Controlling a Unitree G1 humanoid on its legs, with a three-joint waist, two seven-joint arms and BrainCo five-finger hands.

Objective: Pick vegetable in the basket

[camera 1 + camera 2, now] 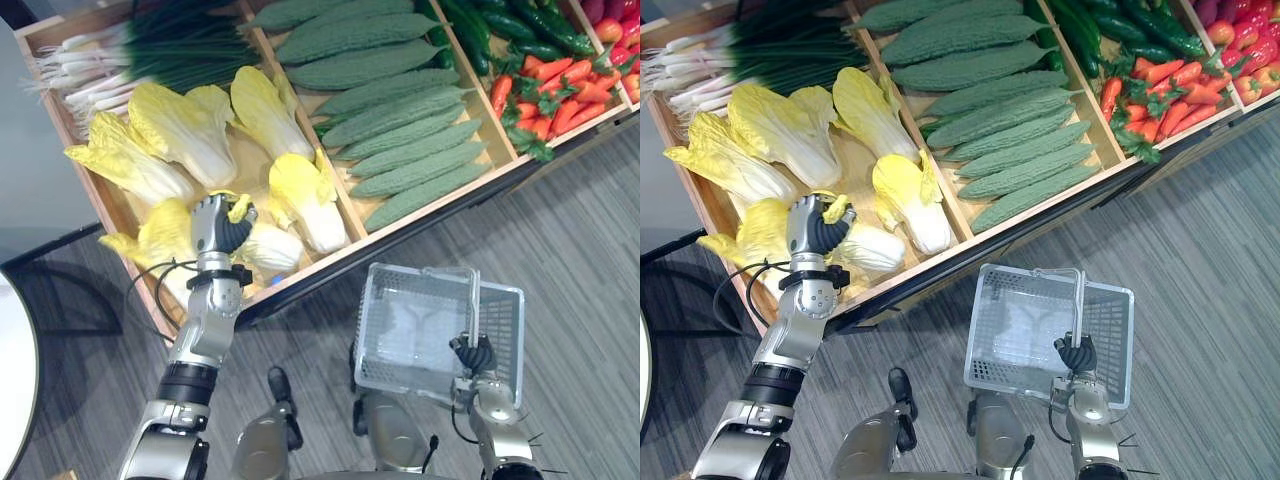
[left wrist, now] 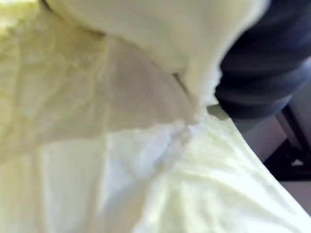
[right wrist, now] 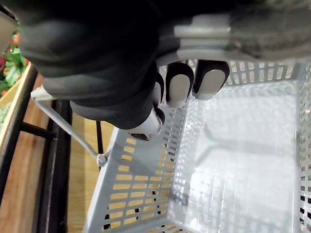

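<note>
My left hand (image 1: 218, 226) is reaching into a wooden display stand (image 1: 305, 272), into the compartment of pale yellow napa cabbages. It rests on top of one cabbage (image 1: 270, 248) near the front edge of the stand, with its dark ribbed back facing up. A yellow leaf lies over the fingers, so I cannot tell whether they have closed on the cabbage. In the left wrist view I see creamy, crinkled leaves pressed right against the hand.

My right hand (image 1: 474, 354) is low and to the right, in front of the stand. Its fingers (image 3: 177, 90) are curled tightly round the thin wire handle (image 1: 472, 300) of a white mesh basket (image 1: 372, 330). The basket hangs over a grey plank floor (image 1: 580, 250). It is near the stand but does not touch it.

The cabbage is in the stand, well apart from the basket.

Other vegetables lie in the stand:
- Spring onions (image 1: 110, 60) sit behind the cabbages.
- Bumpy green bitter gourds (image 1: 400, 130) fill the next compartment to the right.
- Dark cucumbers (image 1: 470, 25) come next.
- Red vegetables with green tops (image 1: 555, 90) are at the far right.
</note>
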